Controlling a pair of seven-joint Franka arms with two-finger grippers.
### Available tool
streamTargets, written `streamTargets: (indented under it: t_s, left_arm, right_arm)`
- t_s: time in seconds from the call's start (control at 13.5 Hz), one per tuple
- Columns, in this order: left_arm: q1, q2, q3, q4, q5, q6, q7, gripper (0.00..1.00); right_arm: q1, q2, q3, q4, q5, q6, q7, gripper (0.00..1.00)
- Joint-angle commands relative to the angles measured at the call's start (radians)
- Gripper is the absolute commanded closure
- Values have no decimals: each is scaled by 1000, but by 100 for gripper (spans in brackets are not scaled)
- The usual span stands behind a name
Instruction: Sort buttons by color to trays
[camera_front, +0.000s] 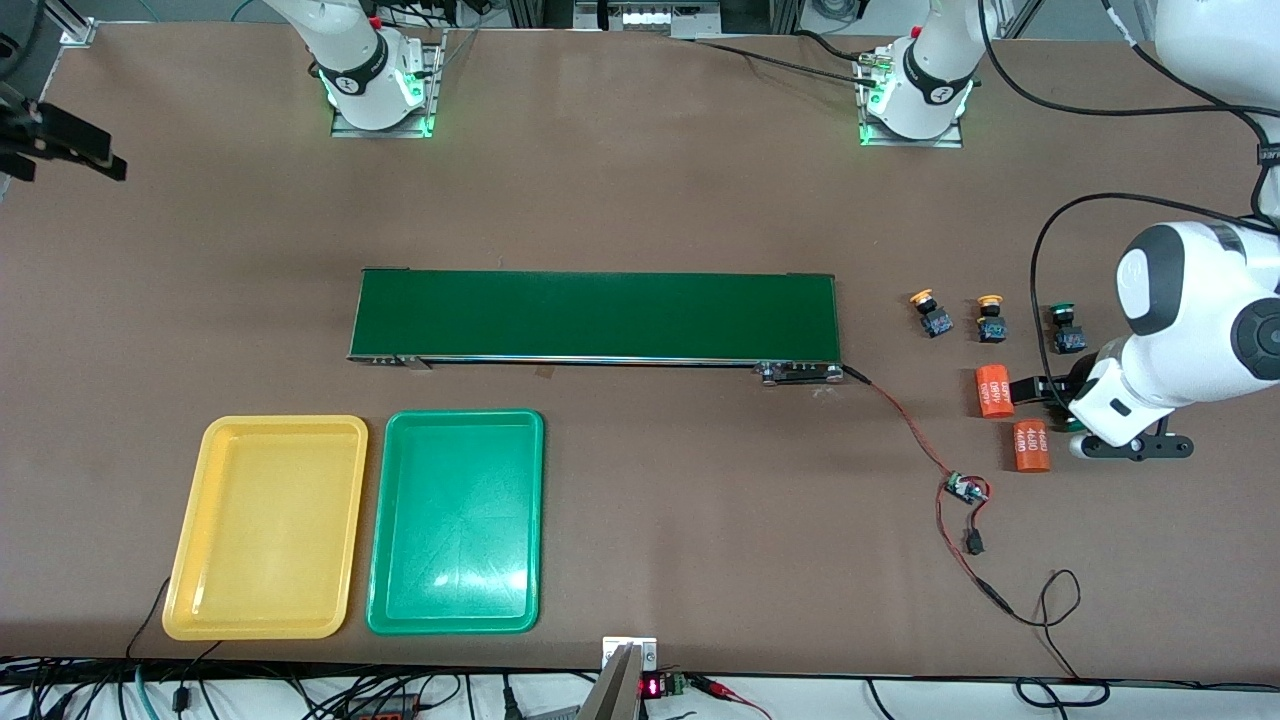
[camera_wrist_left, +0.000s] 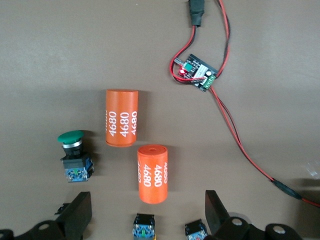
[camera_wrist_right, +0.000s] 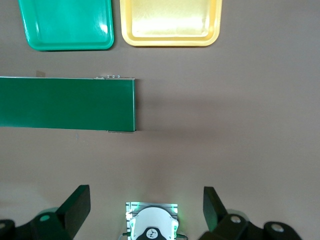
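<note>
**Four buttons out on the bench, both trays bare**

The brown bench (camera_front: 640, 180) carries a long dark-green conveyor belt (camera_front: 595, 315) across its middle. The right wrist view cuts off one end of the belt.

Nearer the front camera than the belt, toward the right arm's end, the yellow tray (camera_front: 265, 520) and the green tray (camera_front: 455, 520) lie side by side. Each shows only its own bare floor.

The right arm is moving. In the front view the right end effector (camera_front: 70, 150) is a dark shape partly cut by the frame edge, over that arm's end of the bench. Its wrist view shows the fingers well apart.

The left end effector (camera_front: 1045, 392) hangs over the parts at the left arm's end, fingers spread and gripping nothing.

Two orange cylinders (camera_front: 994, 390) (camera_front: 1031, 446) lie there on their sides.

Farther from the camera than the cylinders, in a row beside the belt's end, stand two yellow-capped buttons (camera_front: 932, 312) (camera_front: 991, 318) and a green-capped button (camera_front: 1067, 330).

A second green-capped button (camera_wrist_left: 75, 155) sits just beside one cylinder (the left wrist covers most of it in the front view). The left wrist view crops the yellow pair, so their caps are out of frame.

A small circuit board (camera_front: 965, 490) on red-black wires lies nearest the camera.
</note>
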Motion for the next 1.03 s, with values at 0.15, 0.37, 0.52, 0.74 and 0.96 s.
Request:
streamTargets:
  t_s: [0.15, 0.37, 0.52, 0.74, 0.96]
  left_arm:
    - [56, 108, -2, 13, 9, 145, 25, 0]
    - [81, 177, -2, 10, 17, 282, 103, 0]
    - [86, 199, -2, 10, 17, 310, 108, 0]
    - [83, 202, -2, -5, 17, 310, 106, 0]
    - [73, 197, -3, -40, 17, 307, 94, 0]
  right_arm:
    - [39, 49, 10, 24, -66, 184, 16, 0]
    - [42, 62, 7, 20, -88, 232, 24, 0]
    - [30, 56, -22, 21, -90, 221, 7, 0]
    - [13, 72, -32, 20, -87, 235, 10, 0]
    - [25, 91, -29, 20, -85, 271, 9, 0]
